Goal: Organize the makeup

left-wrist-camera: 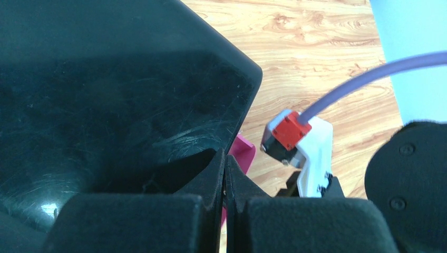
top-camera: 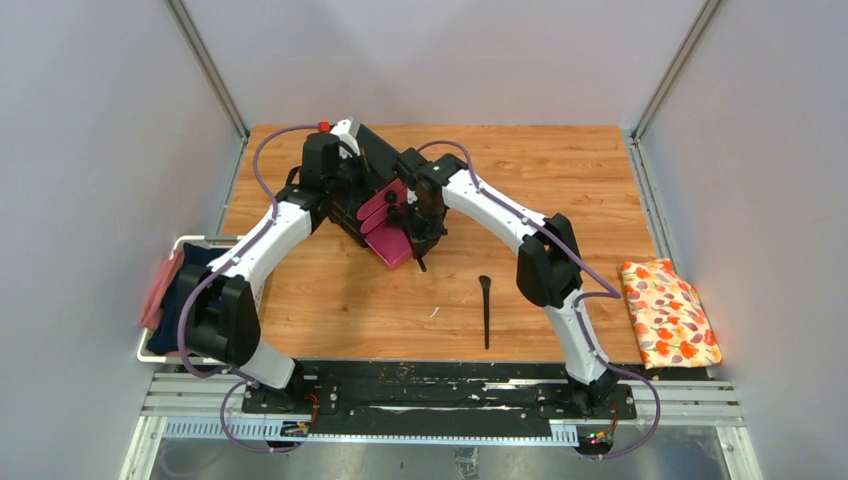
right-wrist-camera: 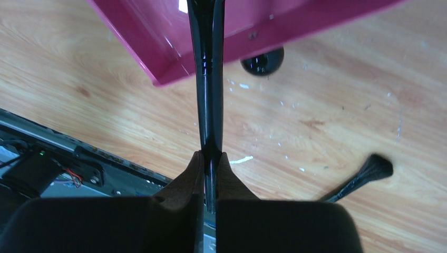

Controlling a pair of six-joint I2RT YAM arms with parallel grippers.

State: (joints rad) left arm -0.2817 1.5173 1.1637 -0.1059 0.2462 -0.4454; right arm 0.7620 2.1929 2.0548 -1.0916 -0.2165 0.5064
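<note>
My right gripper (top-camera: 421, 228) (right-wrist-camera: 210, 158) is shut on the handle of a black long-handled brush (right-wrist-camera: 209, 79). The brush points into an open pink drawer (right-wrist-camera: 158, 50) of the black box (top-camera: 368, 165), and its lower end (top-camera: 422, 264) shows below the gripper. A second black brush (top-camera: 485, 312) lies on the wood in front, its bristle head in the right wrist view (right-wrist-camera: 373, 168). My left gripper (top-camera: 345, 185) (left-wrist-camera: 225, 171) is shut with nothing seen between its fingers, and rests against the black box (left-wrist-camera: 105, 89). The sponges, case and tube are out of view.
The pink drawers (top-camera: 388, 225) hang open toward the front. An orange floral cloth (top-camera: 668, 312) lies at the right edge. A white basket (top-camera: 160, 355) with pink and navy cloth sits off the left edge. A black round knob (right-wrist-camera: 262, 60) shows under the drawer.
</note>
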